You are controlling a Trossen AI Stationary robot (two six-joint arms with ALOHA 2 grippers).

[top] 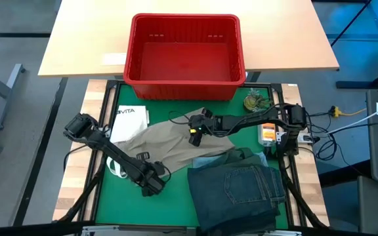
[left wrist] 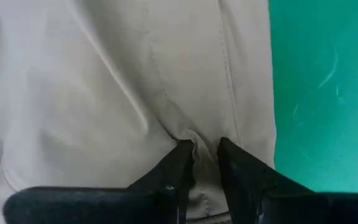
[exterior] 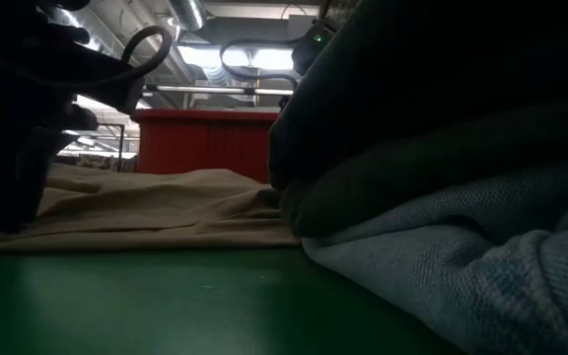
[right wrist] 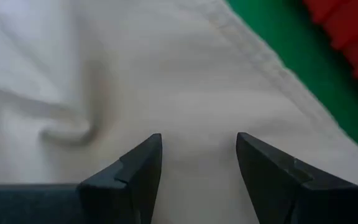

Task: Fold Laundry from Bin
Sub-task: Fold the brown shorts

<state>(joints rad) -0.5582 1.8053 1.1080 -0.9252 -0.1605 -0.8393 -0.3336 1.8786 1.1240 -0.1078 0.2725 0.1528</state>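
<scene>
Here the red bin (top: 186,56) sits well beyond both grippers, on the pale tabletop (top: 77,46) past the far edge of the green mat (top: 176,210), and its floor looks bare. Off to the right gripper's near side lies a stack of folded laundry — dark jeans (top: 241,193) on top, with a light blue piece (exterior: 481,266) showing underneath in the low view. Between the two grippers spreads the khaki-beige garment (top: 159,147), flat on the mat but rumpled.

The left gripper (top: 151,188) is down at the near edge of that garment, its fingers (left wrist: 179,165) drawn narrow with a small pucker of the beige cloth pinched between the tips. The right gripper (top: 194,134) hangs over the garment's far edge, fingers (right wrist: 142,165) spread wide with only flat cloth below them — they grip nothing. Just past it, the mat and the bin's red wall show.

Beyond the left arm, on its inner side, a white tote bag (top: 126,123) with printed letters lies partly under the beige cloth. Beyond the right arm's wrist sits a small greenish bundle (top: 254,101).
</scene>
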